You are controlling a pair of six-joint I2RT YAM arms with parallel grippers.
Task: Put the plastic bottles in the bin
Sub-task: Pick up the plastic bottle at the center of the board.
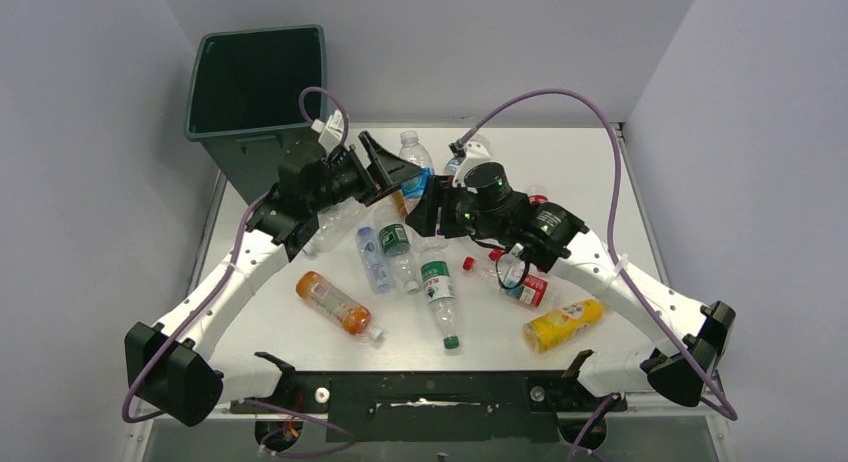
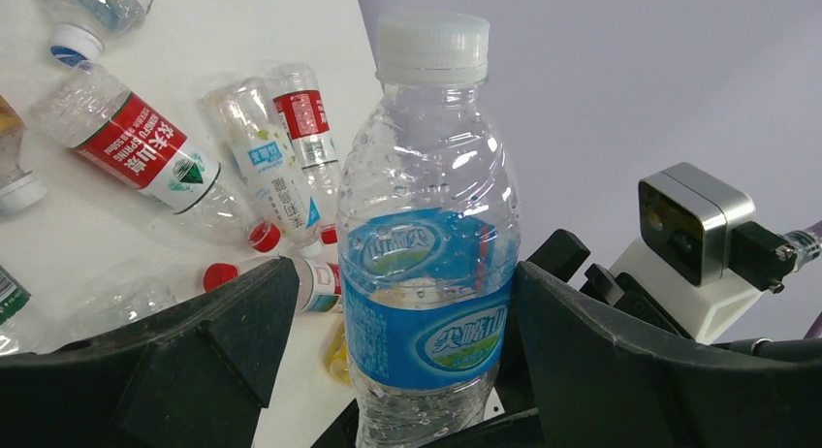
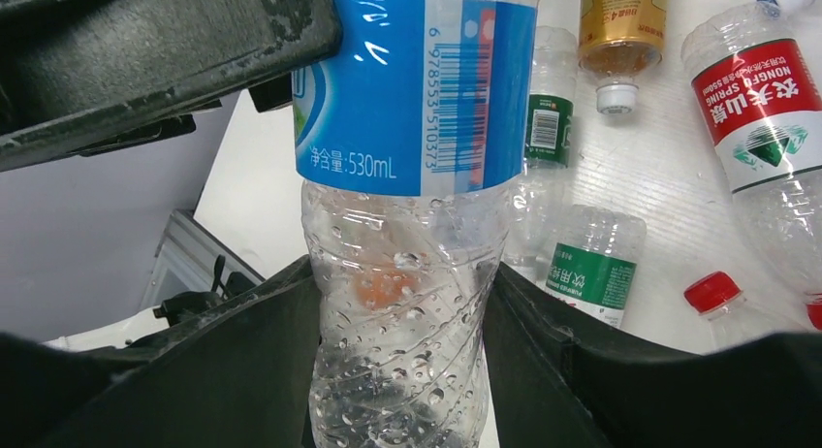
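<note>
Nearest, loose bottles lie scattered on table. Mid-table, blue-label bottle sits upright btwn both grippers: R gripper clamps its lower body, L gripper is slack w/ a gap on one side, prob. a handover. Bin stands far-left, well apart.

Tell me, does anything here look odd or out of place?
Yes: both claws meet on one blue-label bottle. The right claw pinches it below the label, while the left claw stands loosely around the label, a gap on one side. The other bottles mostly lie scattered on their sides.
</note>
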